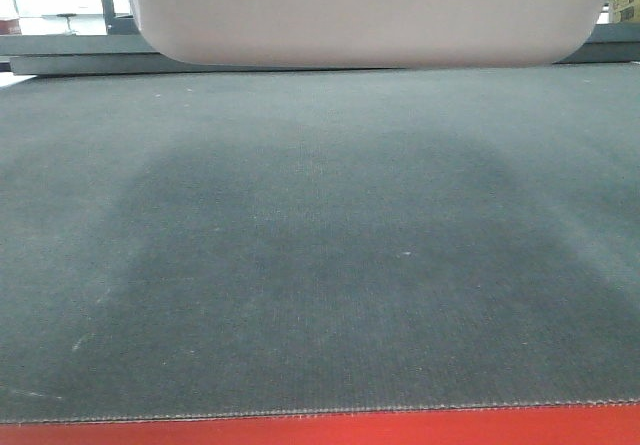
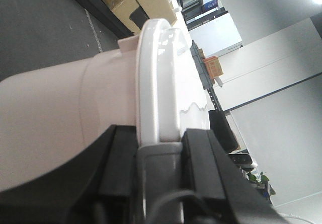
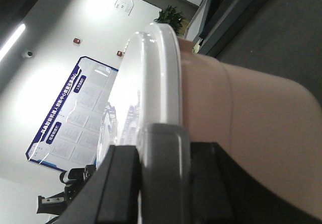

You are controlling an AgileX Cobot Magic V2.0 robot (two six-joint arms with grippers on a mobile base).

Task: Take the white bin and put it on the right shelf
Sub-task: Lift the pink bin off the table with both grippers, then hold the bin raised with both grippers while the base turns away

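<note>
Two hands hold one white bin point(image 1: 370, 10), one at each short end. The long axis runs left to right across the front view, broadside to the camera, base down. The tub fills the top of that view over the far part of the desk point(image 1: 320, 295), with a broad shadow on the grey mat below. Whether the base touches the mat: no.

Left hand point(image 2: 158, 141): black fingers point(image 2: 118, 158) pinch the glossy lid rim, one on each side. Right hand point(image 3: 163, 158): same pinch on the opposite rim.

Around:
- a grey rail point(image 1: 80, 62) just behind the bin
- cardboard boxes point(image 2: 126, 0) and an orange box point(image 2: 214, 65) beyond the right end
- a potted plant point(image 3: 171, 15) and a blue wall board point(image 3: 75, 118) beyond the left end
</note>
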